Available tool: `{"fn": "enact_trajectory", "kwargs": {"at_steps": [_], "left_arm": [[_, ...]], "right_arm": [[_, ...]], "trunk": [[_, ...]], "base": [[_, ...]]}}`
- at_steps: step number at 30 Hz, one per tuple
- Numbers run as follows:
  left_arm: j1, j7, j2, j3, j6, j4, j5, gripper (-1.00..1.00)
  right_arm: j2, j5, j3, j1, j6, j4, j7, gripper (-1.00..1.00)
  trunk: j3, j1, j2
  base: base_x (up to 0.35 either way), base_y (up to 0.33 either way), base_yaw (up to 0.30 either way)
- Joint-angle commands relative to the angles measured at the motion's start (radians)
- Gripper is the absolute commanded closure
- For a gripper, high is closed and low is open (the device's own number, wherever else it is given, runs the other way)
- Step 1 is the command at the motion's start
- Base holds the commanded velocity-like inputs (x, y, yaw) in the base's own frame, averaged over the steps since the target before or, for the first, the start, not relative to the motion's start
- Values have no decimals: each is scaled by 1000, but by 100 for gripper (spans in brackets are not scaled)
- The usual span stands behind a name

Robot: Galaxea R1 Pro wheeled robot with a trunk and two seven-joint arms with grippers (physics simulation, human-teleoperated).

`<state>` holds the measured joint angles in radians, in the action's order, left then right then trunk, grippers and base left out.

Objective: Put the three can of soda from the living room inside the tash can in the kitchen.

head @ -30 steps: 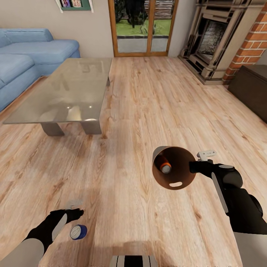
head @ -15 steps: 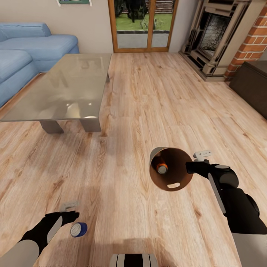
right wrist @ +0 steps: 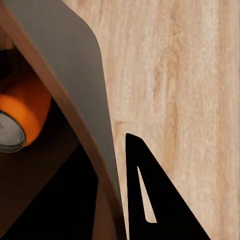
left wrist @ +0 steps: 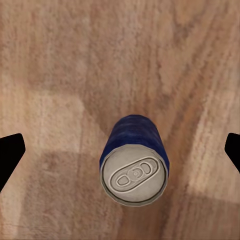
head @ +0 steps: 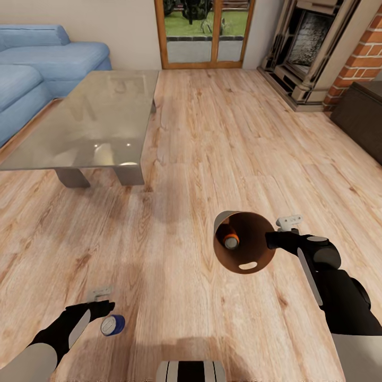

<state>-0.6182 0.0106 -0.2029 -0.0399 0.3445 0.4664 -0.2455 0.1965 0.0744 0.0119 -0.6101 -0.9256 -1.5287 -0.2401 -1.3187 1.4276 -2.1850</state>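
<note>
A dark blue soda can [head: 112, 324] stands on the wood floor with its silver top up, just right of my left gripper [head: 103, 303]. In the left wrist view the can [left wrist: 134, 162] sits between the widely spread black fingers [left wrist: 10, 156], untouched. My right gripper [head: 276, 239] is shut on the rim of the tan trash can [head: 261, 233], which hangs tilted with its brown inside facing the head camera. One orange can [head: 229, 237] lies inside it, its orange side [right wrist: 27, 112] also in the right wrist view beside the rim [right wrist: 75, 107].
The glass-topped low table [head: 95, 122] stands ahead to the left, with the blue sofa [head: 37, 63] behind it. A brick fireplace [head: 318, 48] and a dark cabinet [head: 366, 119] are at the right. Open wood floor [head: 212, 148] runs to the glass door.
The whole picture has slid a little as the camera moved. Both arms, the bin and the blue can keep about the same places relative to one another.
</note>
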Motion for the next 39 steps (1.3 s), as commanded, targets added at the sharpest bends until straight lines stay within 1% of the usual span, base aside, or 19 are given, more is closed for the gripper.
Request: {"fn": "enact_trajectory", "kwargs": {"at_steps": [1,14,18,21,23,28,39], "left_arm": [[0,-1,0,0,0,0,1,-100],[0,-13,0,0,-14,-21,2,-100],[1,-17,0,0,-31,-27,2,-100],[0,-20,1,-1,-36,-30,2,-100],[1,-22,1,-2,-39,-30,1,-100],[0,-24,3,-5,-60,-32,1,-100],[1,-24,3,-7,-70,-32,1,-100]], "right_arm": [[0,-13,0,0,-1,-1,-2,100],[1,-10,-1,0,-1,-1,-2,100],[2,-9,-5,-1,-3,-2,-2,100],[4,-9,-7,-10,-53,-12,-2,100],[6,-9,-7,-17,-72,-14,-2,100],[4,-8,-6,-23,-86,-15,1,100],[3,-8,-1,-25,-87,-15,2,100]], "trunk": [[-2,0,0],[-22,0,0],[-28,0,0],[-33,0,0],[-36,0,0],[-44,0,0],[-61,0,0]], "base": [[0,0,0],[0,0,0],[0,0,0],[0,0,0],[0,0,0],[0,0,0],[0,0,0]]}}
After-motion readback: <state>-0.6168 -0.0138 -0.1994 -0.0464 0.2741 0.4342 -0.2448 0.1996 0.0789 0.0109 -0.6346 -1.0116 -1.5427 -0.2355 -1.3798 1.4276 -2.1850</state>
